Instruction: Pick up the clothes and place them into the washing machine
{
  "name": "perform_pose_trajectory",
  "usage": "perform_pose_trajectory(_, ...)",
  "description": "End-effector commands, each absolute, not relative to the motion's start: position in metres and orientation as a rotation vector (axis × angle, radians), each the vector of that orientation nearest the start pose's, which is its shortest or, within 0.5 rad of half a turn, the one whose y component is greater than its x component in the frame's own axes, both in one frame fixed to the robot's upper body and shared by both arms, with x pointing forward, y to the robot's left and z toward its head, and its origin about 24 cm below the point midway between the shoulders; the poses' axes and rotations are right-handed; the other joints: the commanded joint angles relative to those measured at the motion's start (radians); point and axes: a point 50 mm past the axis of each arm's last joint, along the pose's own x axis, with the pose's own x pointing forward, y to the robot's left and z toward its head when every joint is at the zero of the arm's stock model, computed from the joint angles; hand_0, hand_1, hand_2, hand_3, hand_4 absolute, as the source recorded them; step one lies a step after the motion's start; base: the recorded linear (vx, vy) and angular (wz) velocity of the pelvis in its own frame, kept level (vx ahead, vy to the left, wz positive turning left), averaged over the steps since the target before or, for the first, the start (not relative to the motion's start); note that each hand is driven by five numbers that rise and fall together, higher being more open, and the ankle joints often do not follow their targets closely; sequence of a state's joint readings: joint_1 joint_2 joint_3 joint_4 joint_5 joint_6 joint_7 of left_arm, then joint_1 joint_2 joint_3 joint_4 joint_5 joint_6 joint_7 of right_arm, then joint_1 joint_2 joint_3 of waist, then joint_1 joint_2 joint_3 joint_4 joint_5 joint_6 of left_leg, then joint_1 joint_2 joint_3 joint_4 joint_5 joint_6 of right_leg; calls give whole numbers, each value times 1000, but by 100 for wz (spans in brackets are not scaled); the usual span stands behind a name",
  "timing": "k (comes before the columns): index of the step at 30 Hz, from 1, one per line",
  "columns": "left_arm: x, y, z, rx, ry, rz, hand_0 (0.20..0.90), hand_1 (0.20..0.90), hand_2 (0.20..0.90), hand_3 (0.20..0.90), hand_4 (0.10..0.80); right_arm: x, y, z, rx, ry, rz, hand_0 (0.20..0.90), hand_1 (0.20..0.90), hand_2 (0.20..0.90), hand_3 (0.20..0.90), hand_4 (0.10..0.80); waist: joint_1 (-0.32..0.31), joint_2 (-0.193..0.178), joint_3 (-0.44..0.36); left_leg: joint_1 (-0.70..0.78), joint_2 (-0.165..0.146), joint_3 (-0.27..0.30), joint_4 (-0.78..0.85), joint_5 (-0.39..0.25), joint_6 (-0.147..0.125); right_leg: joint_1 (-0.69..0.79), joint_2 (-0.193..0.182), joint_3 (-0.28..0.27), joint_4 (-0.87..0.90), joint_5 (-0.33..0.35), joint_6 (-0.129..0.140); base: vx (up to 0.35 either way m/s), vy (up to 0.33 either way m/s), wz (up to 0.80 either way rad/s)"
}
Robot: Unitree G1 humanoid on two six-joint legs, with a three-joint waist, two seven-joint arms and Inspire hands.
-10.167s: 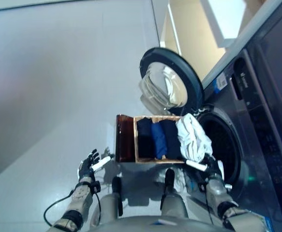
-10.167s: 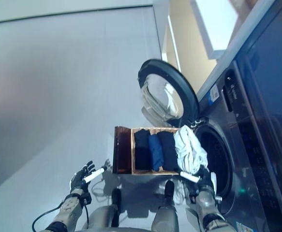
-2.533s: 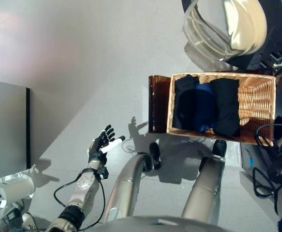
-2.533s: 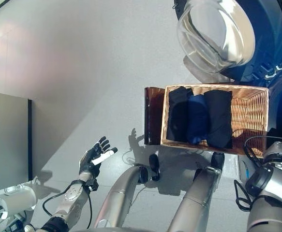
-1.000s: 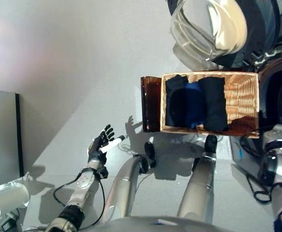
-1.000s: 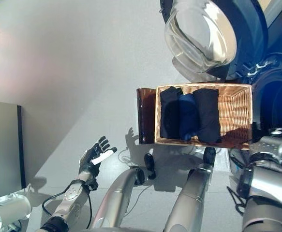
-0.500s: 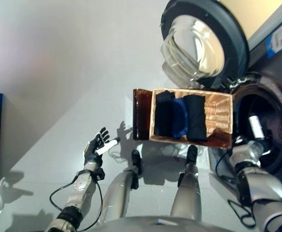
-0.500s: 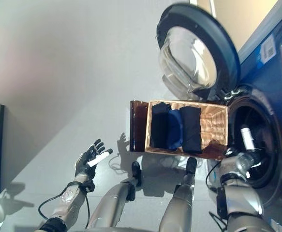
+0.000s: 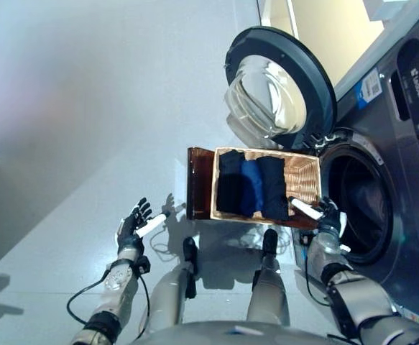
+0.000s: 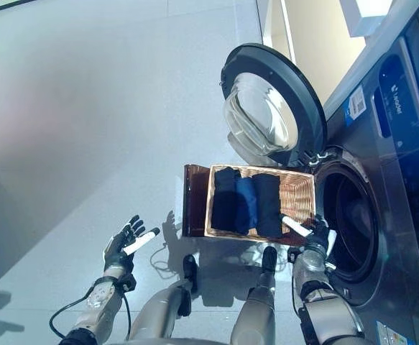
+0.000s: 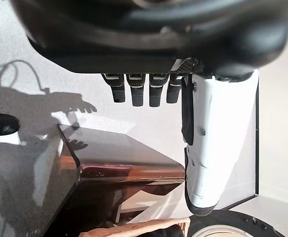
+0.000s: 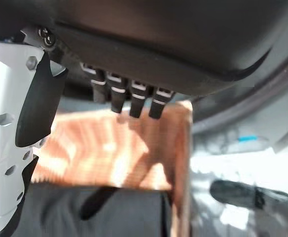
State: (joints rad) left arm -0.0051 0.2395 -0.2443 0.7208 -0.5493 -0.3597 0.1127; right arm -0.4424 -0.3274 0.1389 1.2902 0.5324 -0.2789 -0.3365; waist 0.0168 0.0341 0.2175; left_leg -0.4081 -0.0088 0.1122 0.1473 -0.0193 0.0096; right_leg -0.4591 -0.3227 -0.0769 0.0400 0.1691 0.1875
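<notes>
Three folded clothes lie side by side in a wicker basket [image 9: 305,177]: a black one [image 9: 229,181], a blue one [image 9: 251,185] and another black one [image 9: 272,187]. My right hand [image 9: 328,218] hovers open and empty at the basket's near right corner, between the basket and the washing machine's drum opening [image 9: 360,210]. In the right wrist view its straight fingers [image 12: 129,101] point over the basket's bare wicker floor [image 12: 109,148], beside a black garment [image 12: 94,215]. My left hand [image 9: 133,227] hangs open and empty over the floor, left of the basket.
The washing machine [image 9: 410,151] fills the right side. Its round glass door [image 9: 277,83] stands swung open beyond the basket. A dark brown panel [image 9: 198,183] adjoins the basket's left side. Grey floor [image 9: 87,108] stretches to the left.
The camera has swung, so the whole scene shifted. My right hand has come out of the drum mouth to the basket's near right corner. The white garment seen earlier is gone from view.
</notes>
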Motion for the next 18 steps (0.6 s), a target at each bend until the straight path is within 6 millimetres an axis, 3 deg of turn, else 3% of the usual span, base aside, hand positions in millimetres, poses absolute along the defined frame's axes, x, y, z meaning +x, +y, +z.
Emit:
perform_pose_trajectory(1, 210, 215, -66, -131, 279, 254, 900, 900, 900, 900, 800, 276, -273, -45, -197, 453, -578, 900, 900, 900, 900, 800, 26, -7, -6, 17, 71, -85, -78, 71, -92, 86, -24, -43, 19, 13, -2, 32, -47, 6)
perform_pose_trajectory(5, 212, 217, -65, -120, 271, 267, 900, 900, 900, 900, 800, 281, -267, -44, -277, 455, -518, 900, 900, 900, 900, 800, 32, -12, -10, 21, 73, -94, -81, 73, -93, 90, -22, -49, 24, 9, -3, 10, -31, 5)
perform_pose_trajectory(18, 213, 218, -50, -110, 205, 204, 900, 900, 900, 900, 800, 297, -303, -8, -388, 392, -633, 900, 900, 900, 900, 800, 61, 14, 57, -99, 61, -125, 121, 5, -83, -8, -22, -34, 240, -94, -32, -35, -10, 7)
